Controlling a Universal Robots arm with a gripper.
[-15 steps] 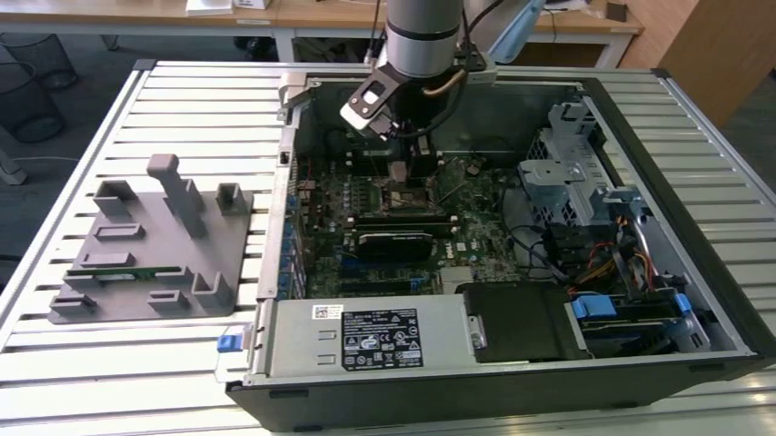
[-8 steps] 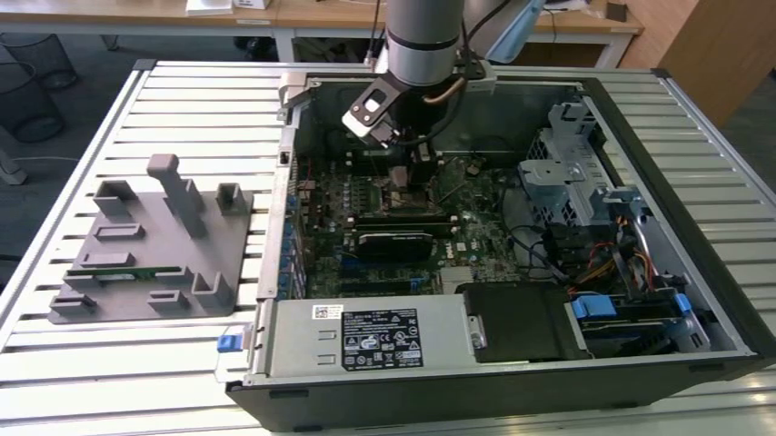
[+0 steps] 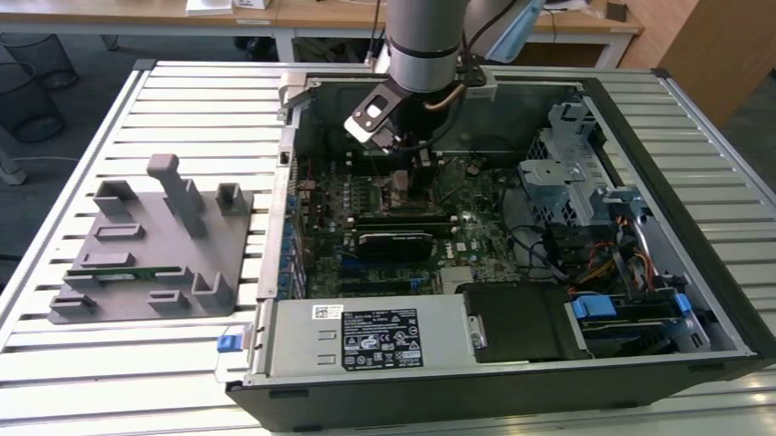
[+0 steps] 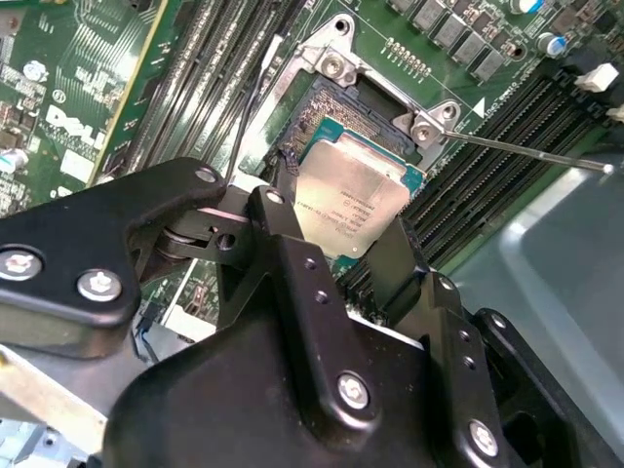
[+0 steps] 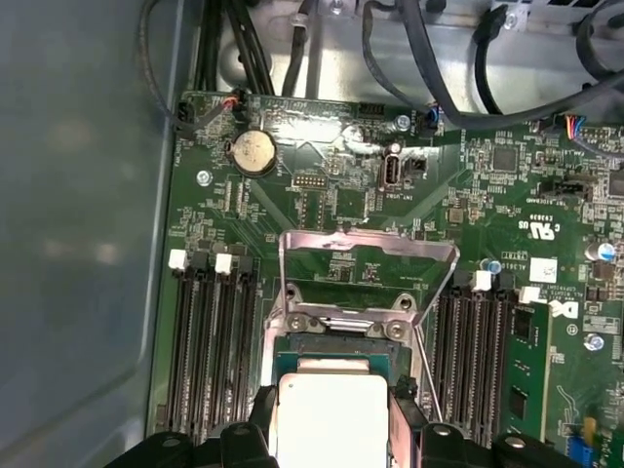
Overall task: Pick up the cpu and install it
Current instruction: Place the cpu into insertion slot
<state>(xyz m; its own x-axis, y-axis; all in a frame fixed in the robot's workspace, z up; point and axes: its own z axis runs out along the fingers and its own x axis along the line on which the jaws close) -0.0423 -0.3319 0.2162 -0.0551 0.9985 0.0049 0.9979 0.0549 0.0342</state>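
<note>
Reaching down into the open computer box, the robot arm holds its gripper right over the green board; the two black fingers are pinching the cpu by two of its sides; the cpu is flat and silver on top, and it is right over the square socket; I cannot tell if it touches the socket or hangs just above it; the socket's shiny metal flap is lifted open; a thin metal rod sticks out beside the socket; long black slots run on both sides of it; a grey holder lies on the table beside the box, at the exterior view's left.
</note>
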